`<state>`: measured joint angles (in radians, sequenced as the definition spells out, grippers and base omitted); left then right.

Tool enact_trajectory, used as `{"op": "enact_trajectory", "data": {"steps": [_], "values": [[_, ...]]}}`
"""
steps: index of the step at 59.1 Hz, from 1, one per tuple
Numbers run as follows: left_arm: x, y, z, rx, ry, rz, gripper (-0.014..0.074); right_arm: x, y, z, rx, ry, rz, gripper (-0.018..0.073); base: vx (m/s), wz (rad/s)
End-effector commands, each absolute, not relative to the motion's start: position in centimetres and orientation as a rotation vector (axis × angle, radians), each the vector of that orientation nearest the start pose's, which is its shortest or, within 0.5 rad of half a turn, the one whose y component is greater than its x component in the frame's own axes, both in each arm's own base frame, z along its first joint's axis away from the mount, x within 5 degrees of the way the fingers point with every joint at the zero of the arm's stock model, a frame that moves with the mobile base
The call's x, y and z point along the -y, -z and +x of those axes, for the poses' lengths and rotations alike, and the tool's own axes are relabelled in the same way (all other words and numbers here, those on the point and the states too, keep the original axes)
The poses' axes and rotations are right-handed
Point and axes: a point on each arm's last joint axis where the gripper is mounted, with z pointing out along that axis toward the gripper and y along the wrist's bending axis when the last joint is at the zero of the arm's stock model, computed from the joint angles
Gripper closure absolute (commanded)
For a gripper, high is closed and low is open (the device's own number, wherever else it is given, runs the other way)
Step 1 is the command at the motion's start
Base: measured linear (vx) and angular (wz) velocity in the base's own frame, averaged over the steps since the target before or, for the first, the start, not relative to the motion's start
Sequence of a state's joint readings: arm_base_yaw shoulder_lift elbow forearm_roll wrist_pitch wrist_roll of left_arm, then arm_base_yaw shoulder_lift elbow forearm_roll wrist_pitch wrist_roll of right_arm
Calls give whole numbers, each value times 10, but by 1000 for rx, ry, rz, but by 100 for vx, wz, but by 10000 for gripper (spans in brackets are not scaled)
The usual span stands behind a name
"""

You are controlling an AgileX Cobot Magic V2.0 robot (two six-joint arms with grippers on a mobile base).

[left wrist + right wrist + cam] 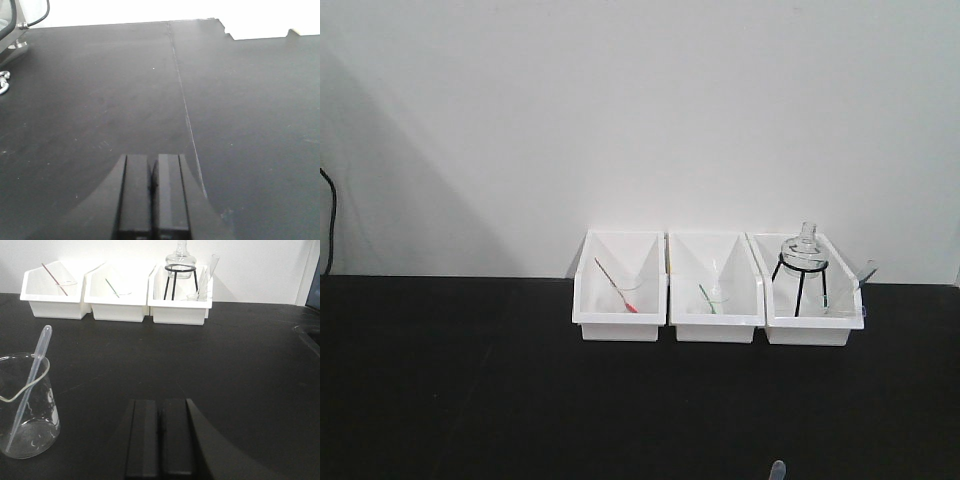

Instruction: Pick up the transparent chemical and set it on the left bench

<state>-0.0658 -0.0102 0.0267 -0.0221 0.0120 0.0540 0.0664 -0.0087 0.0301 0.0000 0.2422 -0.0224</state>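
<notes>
A clear glass beaker (29,415) with a colourless plastic dropper pipette (31,375) stands on the black bench at the left edge of the right wrist view. My right gripper (160,402) is shut and empty, low over the bench to the beaker's right and apart from it. In the front view only the pipette's tip (777,469) shows, at the bottom edge. My left gripper (152,159) is shut and empty over bare black bench.
Three white bins (620,322) stand at the back by the wall, also in the right wrist view (117,310). They hold a red-dropper beaker (628,297), a green-dropper beaker (712,297) and a flask on a black tripod (805,255). A seam (185,105) crosses the bench.
</notes>
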Motion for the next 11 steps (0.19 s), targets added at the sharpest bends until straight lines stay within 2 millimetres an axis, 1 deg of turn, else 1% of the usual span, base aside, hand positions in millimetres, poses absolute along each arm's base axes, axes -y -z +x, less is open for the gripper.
{"op": "enact_trajectory", "data": {"steps": [1, 11], "values": [[4, -206, 55, -1429, 35, 64, 600, -4, -187, 56, -1660, -29, -81, 567, 0, 0], [4, -206, 55, -1429, 35, 64, 600, -4, -187, 56, -1660, -29, -81, 567, 0, 0]]}}
